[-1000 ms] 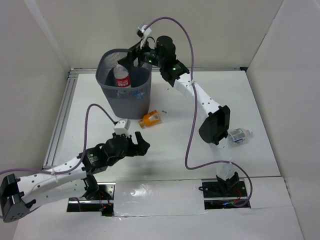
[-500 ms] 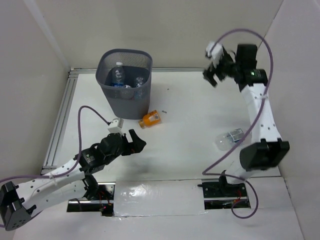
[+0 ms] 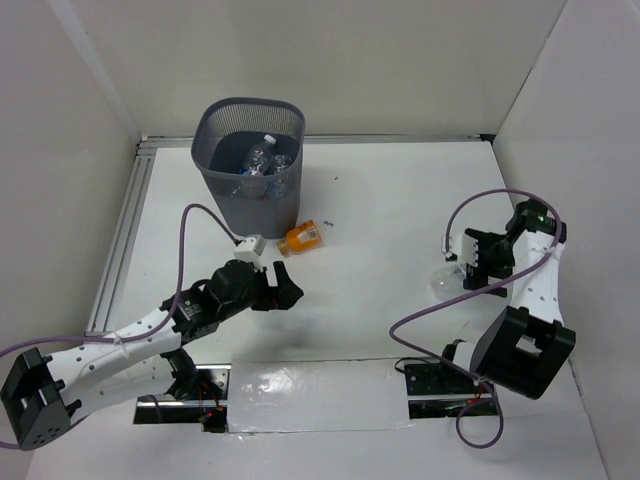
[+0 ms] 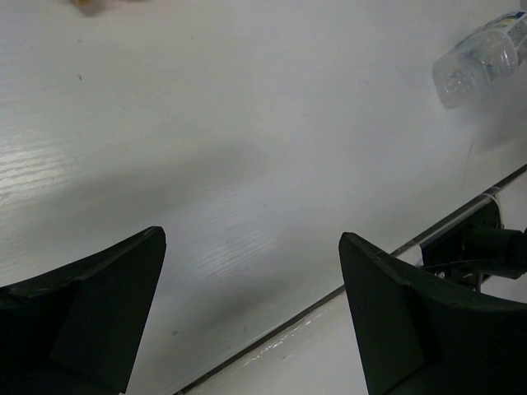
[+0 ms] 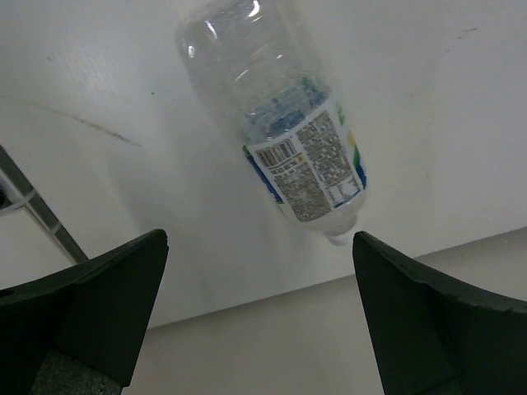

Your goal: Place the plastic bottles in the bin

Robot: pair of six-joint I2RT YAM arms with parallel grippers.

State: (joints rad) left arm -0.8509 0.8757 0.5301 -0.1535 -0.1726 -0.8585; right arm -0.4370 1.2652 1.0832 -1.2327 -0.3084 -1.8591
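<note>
- looking from above first, what is left out?
- the bin [image 3: 250,212] at the far left holds several bottles [image 3: 258,158]. an orange bottle [image 3: 301,238] lies on the tabletop [image 3: 400,200] just beside its foot. a clear bottle [image 3: 446,281] lies on its side towards the right. the right hand [image 3: 470,262] hangs just by that one. the left hand [image 3: 289,287] sits near the orange one, apart from it.
- and the left wrist view?
- the left hand [image 4: 251,321] is spread wide with nothing between its fingers, only bare tabletop (the clear bottle [image 4: 478,58] shows far off in the corner).
- right wrist?
- the right hand [image 5: 259,313] is wide open and empty too. the clear bottle [image 5: 276,132] lies ahead of the fingers, narrow end nearest, slanted across the gap.
- so the step is picking that one up?
- i'd judge so. lower the hand until the fingers straddle the labelled middle. turn the wrist so they sit square across the body, then close gently. thin plastic will likely buckle or roll away if pinched off-centre.
</note>
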